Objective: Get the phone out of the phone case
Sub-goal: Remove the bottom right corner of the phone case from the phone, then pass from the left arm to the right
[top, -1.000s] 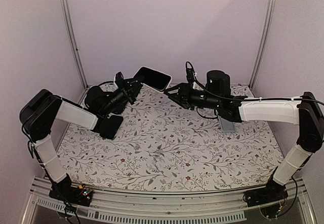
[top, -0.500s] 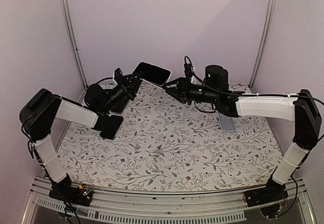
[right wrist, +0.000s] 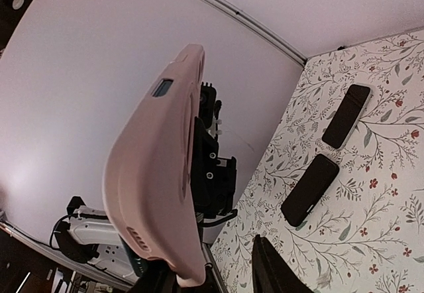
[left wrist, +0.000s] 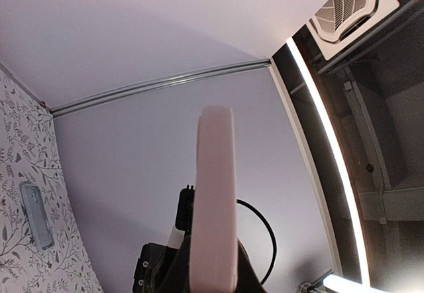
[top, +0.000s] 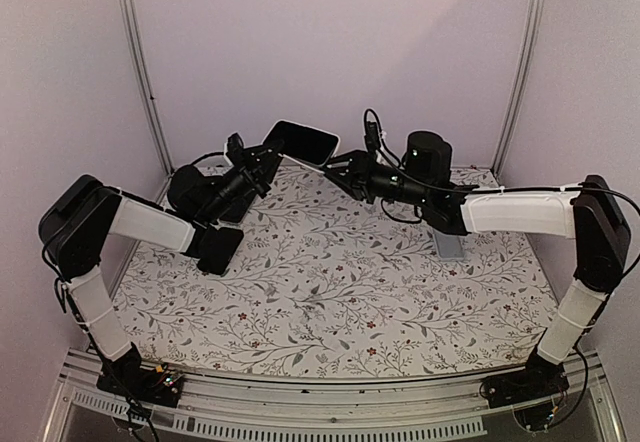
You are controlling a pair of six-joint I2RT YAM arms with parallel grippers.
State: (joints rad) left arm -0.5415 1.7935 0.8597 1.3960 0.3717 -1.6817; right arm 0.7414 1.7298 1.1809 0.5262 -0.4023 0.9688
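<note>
Removal step, grip being set. Your left gripper [top: 258, 170] is clenching one end of the phone case [right wrist: 159, 174], holding it aloft over the far edge of the table [top: 330, 292], near its middle. The phone [top: 305, 142] is sitting inside, screen uppermost. Your right gripper [top: 333, 165] is straddling the free end with its jaws parted, apparently not yet pinching. Next you are likely needing a firm pinch on the case lip alone, then a release by the left gripper while the right holds the cased phone.
</note>
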